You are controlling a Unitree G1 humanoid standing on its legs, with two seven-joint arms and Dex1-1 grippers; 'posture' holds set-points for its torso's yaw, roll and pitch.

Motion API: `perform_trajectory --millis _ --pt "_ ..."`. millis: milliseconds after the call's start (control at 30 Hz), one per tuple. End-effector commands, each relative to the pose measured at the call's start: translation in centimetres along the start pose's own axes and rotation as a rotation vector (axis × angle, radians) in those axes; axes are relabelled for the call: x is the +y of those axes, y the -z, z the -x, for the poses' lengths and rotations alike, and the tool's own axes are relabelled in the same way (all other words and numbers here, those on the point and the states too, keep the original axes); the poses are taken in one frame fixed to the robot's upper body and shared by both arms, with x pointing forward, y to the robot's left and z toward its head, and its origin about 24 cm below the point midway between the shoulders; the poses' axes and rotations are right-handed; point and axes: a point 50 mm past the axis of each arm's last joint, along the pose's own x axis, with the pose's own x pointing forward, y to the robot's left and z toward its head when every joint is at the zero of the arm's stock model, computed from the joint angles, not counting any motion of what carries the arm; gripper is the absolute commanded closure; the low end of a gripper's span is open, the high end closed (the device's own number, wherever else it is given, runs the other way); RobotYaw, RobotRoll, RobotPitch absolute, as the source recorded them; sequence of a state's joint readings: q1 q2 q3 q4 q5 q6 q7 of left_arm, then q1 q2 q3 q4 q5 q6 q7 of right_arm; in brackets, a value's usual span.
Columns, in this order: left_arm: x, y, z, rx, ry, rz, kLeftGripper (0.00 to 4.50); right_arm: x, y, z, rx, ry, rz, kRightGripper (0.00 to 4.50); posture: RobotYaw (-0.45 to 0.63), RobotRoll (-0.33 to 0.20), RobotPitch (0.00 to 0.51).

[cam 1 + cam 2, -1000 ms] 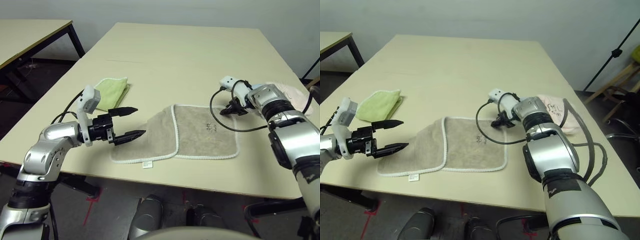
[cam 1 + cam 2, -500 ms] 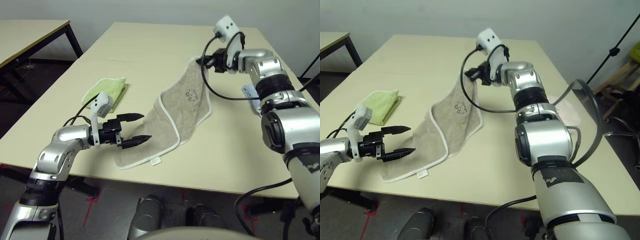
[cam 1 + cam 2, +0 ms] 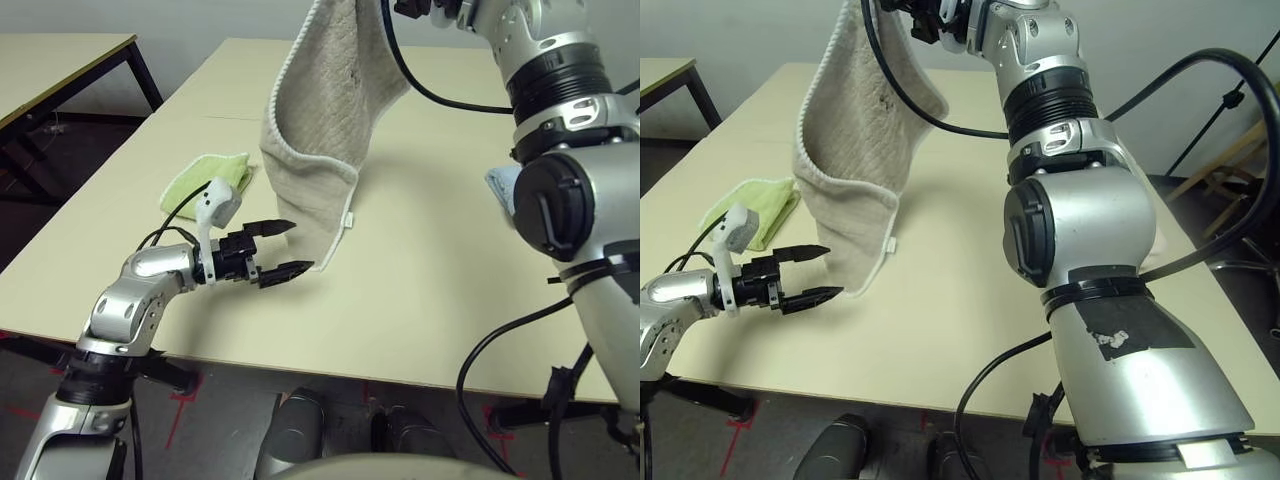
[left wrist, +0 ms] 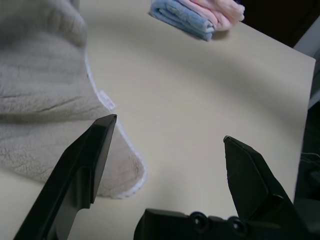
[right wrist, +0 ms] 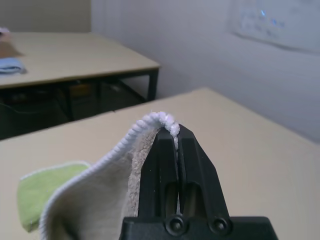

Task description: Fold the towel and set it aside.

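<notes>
The beige towel [image 3: 322, 110] with white edging hangs almost fully off the table [image 3: 430, 300], held by one top corner. My right gripper [image 5: 172, 131] is shut on that corner's white edge, high above the table's far side [image 3: 415, 8]. The towel's white tag [image 3: 350, 220] dangles on the hanging edge. Its lowest corner [image 4: 120, 175] rests on the table right by my left gripper [image 3: 298, 247]. That gripper is open, low over the table's near left part, with nothing between its fingers [image 4: 95, 150].
A lime-green folded towel [image 3: 205, 180] lies on the table behind my left arm. Folded pale blue and pink cloths [image 4: 200, 17] sit at the table's right side. A black cable [image 3: 440, 95] loops beside my right arm. A second table [image 3: 60, 60] stands at far left.
My right gripper has risen higher with the towel's corner, lifting nearly all of the towel off the table. My left gripper has edged right toward the hanging lower corner.
</notes>
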State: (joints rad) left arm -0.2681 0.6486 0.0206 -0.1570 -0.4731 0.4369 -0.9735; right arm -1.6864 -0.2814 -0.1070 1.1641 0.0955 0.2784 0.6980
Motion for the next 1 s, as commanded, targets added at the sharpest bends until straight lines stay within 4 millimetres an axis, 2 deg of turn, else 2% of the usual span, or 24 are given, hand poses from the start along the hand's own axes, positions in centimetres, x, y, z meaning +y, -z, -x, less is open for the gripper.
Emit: perform_trajectory --millis 33,200,300,467,633,833,1000 --pt "0.0 -0.1 -1.1 0.007 -0.021 -0.013 0.0 -1.2 4.0 0.7 0.158 0.075 0.015 4.46 0.27 0.0 0.084" --pt "0.5 -0.3 -2.9 -0.001 -0.045 -0.029 0.0 -3.3 8.1 2.8 0.318 0.187 0.08 4.46 0.26 0.0 0.086" --pt "1.1 -0.4 -5.2 0.017 -0.09 -0.057 0.0 -5.0 11.0 5.2 0.488 0.238 0.194 4.46 0.26 0.0 0.085" --pt "1.3 -0.8 -7.6 0.038 -0.107 -0.103 0.0 -6.1 12.6 7.1 0.596 0.267 0.227 4.46 0.25 0.0 0.083" --pt "1.6 -0.4 -10.5 0.111 -0.104 -0.156 0.0 -7.0 12.6 8.2 0.612 0.303 0.233 4.46 0.25 0.0 0.081" --pt "2.4 0.6 -12.9 0.188 -0.145 -0.206 0.0 -6.8 12.3 7.8 0.596 0.294 0.231 4.46 0.25 0.0 0.076" --pt "3.4 1.0 -14.8 0.211 -0.211 -0.158 0.0 -6.5 12.2 7.4 0.582 0.28 0.227 4.46 0.25 0.0 0.073"
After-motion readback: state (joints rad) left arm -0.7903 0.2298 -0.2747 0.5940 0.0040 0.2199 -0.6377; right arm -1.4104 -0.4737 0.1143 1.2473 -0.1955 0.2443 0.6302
